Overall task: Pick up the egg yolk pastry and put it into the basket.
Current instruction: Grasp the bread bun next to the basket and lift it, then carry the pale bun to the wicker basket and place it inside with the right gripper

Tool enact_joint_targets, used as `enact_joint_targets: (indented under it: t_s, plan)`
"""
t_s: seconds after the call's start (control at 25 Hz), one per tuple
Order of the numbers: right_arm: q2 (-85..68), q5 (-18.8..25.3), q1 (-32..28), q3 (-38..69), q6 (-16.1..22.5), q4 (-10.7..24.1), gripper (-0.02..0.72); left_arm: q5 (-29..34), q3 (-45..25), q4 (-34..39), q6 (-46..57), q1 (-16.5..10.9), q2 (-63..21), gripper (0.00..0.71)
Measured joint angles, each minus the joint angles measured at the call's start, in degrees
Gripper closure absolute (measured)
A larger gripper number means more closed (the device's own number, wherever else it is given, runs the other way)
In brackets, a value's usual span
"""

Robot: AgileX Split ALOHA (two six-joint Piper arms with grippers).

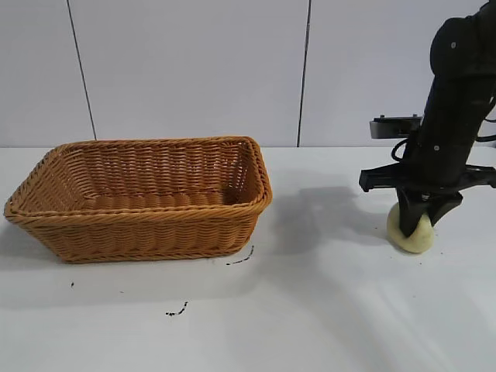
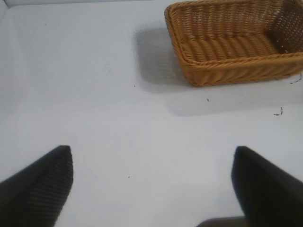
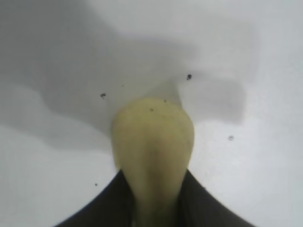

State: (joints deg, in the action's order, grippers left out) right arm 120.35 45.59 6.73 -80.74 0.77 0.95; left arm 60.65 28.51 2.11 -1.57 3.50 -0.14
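Observation:
The pale yellow egg yolk pastry (image 1: 411, 229) sits at the right of the white table, squeezed between the black fingers of my right gripper (image 1: 419, 217). In the right wrist view the pastry (image 3: 152, 142) is pinched narrow between the two fingers, its base at or just above the table. The orange-brown wicker basket (image 1: 46, 180) stands at the left, well apart from the pastry, and holds nothing that shows. It also shows in the left wrist view (image 2: 189, 56). My left gripper (image 2: 151, 179) is open and empty over bare table, outside the exterior view.
The white table (image 1: 310, 310) carries small dark specks near the basket's front corner (image 1: 242, 257) and in front of it (image 1: 177, 311). A pale panelled wall stands behind the table.

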Motion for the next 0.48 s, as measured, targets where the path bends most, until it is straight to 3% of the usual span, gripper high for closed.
enact_joint_targets:
  t_s: [0.28, 0.48]
  plan:
    - [-4.4, 13.7, 0.1, -15.6, 0.0, 0.4, 0.596, 0.0, 0.0, 0.0, 0.0, 0.0, 0.0, 0.017]
    - [-4.7, 19.2, 0.1, -24.5, 0.0, -1.3, 0.596, 0.0, 0.0, 0.0, 0.0, 0.0, 0.0, 0.017]
